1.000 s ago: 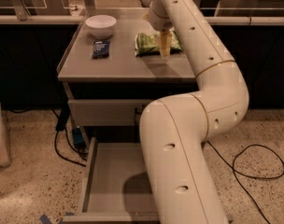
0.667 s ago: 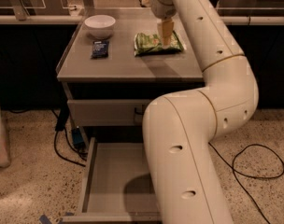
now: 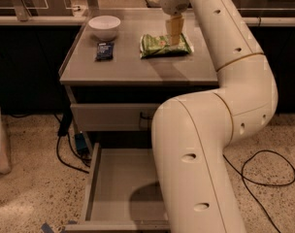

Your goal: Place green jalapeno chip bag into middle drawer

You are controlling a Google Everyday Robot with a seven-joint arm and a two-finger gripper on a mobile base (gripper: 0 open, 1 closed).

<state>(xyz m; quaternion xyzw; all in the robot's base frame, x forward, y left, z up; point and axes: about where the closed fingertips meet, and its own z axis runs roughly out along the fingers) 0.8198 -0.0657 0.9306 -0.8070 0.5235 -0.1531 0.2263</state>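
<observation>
Over the far right part of the cabinet top (image 3: 133,69), the gripper (image 3: 174,40) points down at a tilt toward the green chip bag (image 3: 157,45). The bag lies flat with its long axis running from 9 o'clock to 3 o'clock across the view. The gripper's tip shows over it a little toward 3 o'clock of the bag's middle and close to its far, 12 o'clock edge. Most of the bag therefore spreads from the tip toward 8 o'clock, and only a short end shows past it at 3 o'clock. Whether the gripper is apart, together or clamped on the foil cannot be told. Nor can I tell whether it presses the bag or stops above it.

My judgement is that the step in hand is the pick, and that it depends on this offset. A grip taken off centre across the short axis would probably let the longer 9 o'clock end droop.

A white bowl (image 3: 104,25) and a small dark packet (image 3: 105,50) sit well apart from the bag toward 9 o'clock. The open drawer (image 3: 116,178) lies toward 6 o'clock, far below the top and pulled out beneath a closed drawer front (image 3: 104,116). Its floor is partly hidden by the arm, so the carry should run down and toward 6 o'clock.
</observation>
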